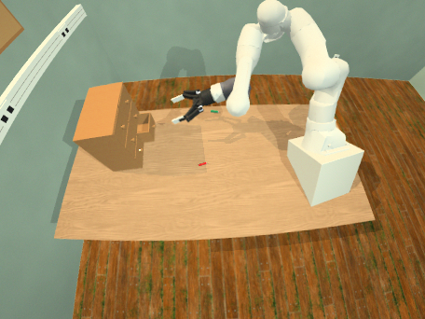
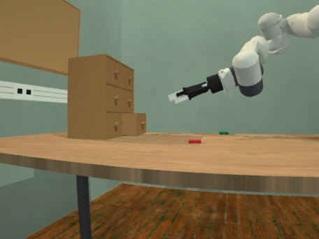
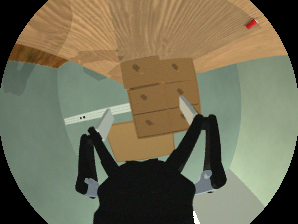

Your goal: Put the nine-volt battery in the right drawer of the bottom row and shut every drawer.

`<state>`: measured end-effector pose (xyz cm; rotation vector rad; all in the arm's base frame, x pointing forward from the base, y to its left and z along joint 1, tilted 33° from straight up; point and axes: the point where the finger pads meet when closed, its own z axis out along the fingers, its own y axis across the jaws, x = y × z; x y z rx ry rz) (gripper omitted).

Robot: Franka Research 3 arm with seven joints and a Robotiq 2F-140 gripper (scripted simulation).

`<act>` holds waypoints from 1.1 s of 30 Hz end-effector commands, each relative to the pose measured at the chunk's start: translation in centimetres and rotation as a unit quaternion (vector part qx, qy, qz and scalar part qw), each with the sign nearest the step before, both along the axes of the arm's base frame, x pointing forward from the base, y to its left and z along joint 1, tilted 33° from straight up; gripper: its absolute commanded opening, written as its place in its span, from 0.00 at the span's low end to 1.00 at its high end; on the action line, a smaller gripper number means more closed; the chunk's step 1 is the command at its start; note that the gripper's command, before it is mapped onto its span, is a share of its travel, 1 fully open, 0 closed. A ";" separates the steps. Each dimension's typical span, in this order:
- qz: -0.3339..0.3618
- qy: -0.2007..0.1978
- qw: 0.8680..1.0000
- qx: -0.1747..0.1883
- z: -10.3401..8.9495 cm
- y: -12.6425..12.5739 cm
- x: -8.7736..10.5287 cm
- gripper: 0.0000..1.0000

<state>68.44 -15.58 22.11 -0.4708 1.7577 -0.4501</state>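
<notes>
Can't make out the nine-volt anywhere, so no promises on where it is; it might be inside the open drawer [image 1: 146, 135] [image 2: 134, 124] [image 3: 142, 74], but the views don't settle it. Hand [image 1: 176, 110] [image 2: 177, 98] [image 3: 144, 108] is wide open with nothing in it, up in the air in front of the chest [image 1: 99, 111] [image 2: 87, 98] [image 3: 141, 143]. I'd expect a nine-volt to be small, light and stiff, not fragile, but slick-sided, so pinch it square across the flat faces, away from the terminals. The red [image 1: 201, 164] [image 2: 195, 141] [image 3: 251, 24] and green [image 1: 214, 111] [image 2: 224, 133] cylinders stay put. That drawer's bottom right and sticks out, so don't clip it coming down; no stops, so a snag could drag it out.
</notes>
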 end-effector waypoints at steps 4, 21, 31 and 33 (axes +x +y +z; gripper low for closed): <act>-0.003 0.000 1.000 -0.004 0.0 -0.2 -0.1 1.00; -0.003 0.000 1.000 -0.004 0.0 -0.2 -0.2 0.10; -0.003 0.000 1.000 -0.004 0.0 -0.2 -0.2 0.10; -0.003 0.000 1.000 -0.004 0.0 -0.2 -0.2 0.10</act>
